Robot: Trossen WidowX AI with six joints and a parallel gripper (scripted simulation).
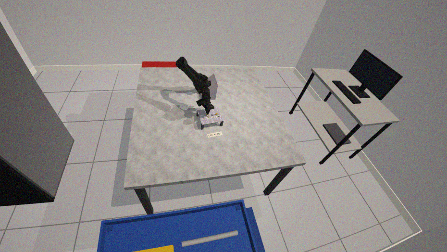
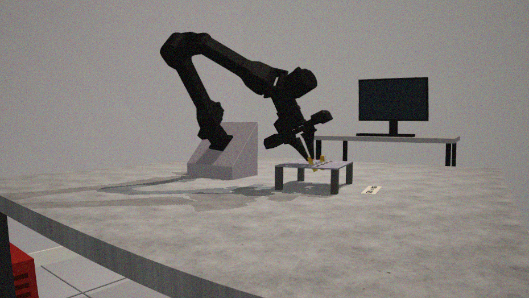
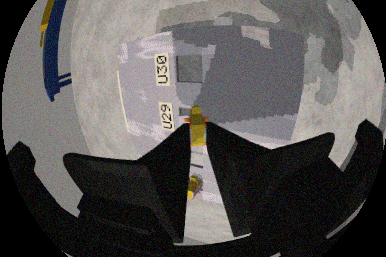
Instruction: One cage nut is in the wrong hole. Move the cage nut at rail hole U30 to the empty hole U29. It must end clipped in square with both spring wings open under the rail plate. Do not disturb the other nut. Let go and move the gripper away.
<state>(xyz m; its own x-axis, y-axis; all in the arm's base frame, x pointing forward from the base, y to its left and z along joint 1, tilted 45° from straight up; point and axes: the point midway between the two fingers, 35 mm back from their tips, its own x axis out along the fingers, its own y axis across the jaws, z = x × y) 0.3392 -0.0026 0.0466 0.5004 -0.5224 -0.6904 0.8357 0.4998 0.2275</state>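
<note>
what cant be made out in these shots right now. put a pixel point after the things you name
- wings of the held cage nut (image 3: 198, 126) under the rail plate (image 2: 290, 165) (image 3: 142, 87): too small in exterior, plate hides them in wrist
- most of hole U29 (image 3: 183, 111): nut and fingertips cover it in wrist
- small card's text (image 1: 215, 134) (image 2: 371, 189): too small in top and exterior
- yellow item (image 1: 158, 248): cut by top view's bottom edge
</note>
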